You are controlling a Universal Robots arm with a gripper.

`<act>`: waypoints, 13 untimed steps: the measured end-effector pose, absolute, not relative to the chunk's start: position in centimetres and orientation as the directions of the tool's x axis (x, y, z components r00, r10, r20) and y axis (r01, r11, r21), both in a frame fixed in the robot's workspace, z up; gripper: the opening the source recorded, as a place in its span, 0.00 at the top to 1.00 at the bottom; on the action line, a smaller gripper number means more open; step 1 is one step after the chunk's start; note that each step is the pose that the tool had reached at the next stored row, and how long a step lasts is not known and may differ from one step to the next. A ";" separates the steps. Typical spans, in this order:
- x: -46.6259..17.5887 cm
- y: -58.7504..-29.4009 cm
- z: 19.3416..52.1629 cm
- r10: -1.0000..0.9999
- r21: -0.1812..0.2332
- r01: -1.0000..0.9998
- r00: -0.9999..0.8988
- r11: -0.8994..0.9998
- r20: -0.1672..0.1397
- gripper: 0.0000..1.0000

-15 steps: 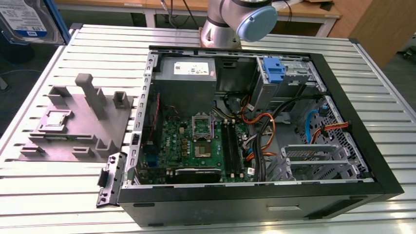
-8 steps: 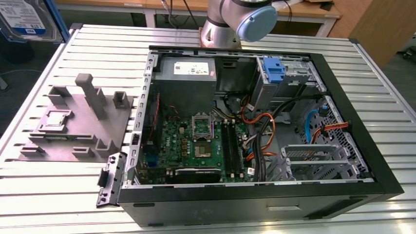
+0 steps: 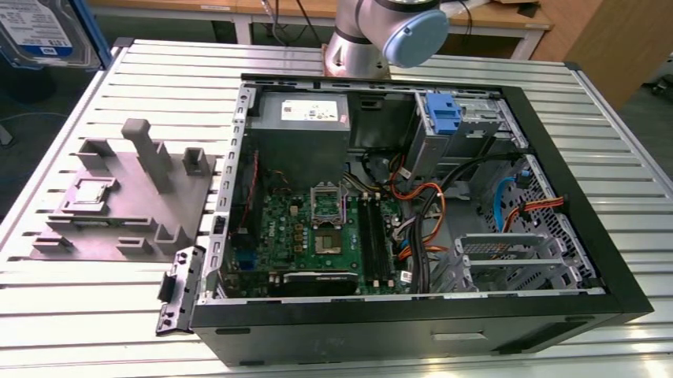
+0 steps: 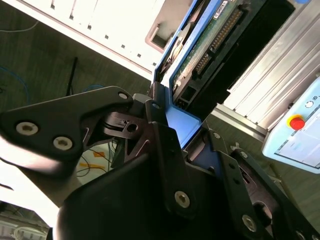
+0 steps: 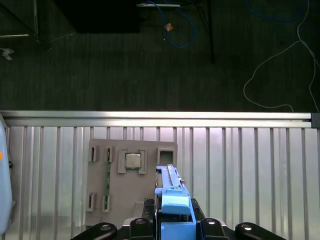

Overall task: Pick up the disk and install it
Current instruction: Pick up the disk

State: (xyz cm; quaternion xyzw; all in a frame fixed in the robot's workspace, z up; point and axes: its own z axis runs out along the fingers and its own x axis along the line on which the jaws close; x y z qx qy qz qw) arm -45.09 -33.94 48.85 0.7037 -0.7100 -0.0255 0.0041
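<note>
The pincer [image 4: 186, 134] is pinching the disk [image 4: 210, 45] by its blue rail, with one black finger [image 4: 161, 137] pressed against each side, and the drive juts out edge-on past the fingertips. In the first wrist view, a grey fixture plate [image 5: 120, 195] carrying a small square chip [image 5: 132, 161] lies on the slatted bench [image 5: 240, 170] beneath the pincer. The open computer case [image 3: 421, 197] sits off to one side.

In the exterior view the disk [image 3: 37, 31] shows past the table's [image 3: 94, 331] far corner on the exterior view's left. The frame edge cuts it off, so only part of its label is seen. The arm [image 3: 381, 35] is cropped too. In the first wrist view the pincer [image 5: 173, 212] and the disk's near end run out of frame, and the disk hides part of the grey fixture plate [image 5: 112, 200].
</note>
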 end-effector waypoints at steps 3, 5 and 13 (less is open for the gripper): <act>-45.1 -34.5 48.9 -1.000 0.042 -0.999 -0.009 0.008 -0.030 0.63; -45.1 -34.7 48.8 -1.000 0.042 -0.999 -0.010 0.008 -0.030 0.63; -44.5 -34.7 48.8 -1.000 0.042 -0.999 -0.010 0.008 -0.030 0.63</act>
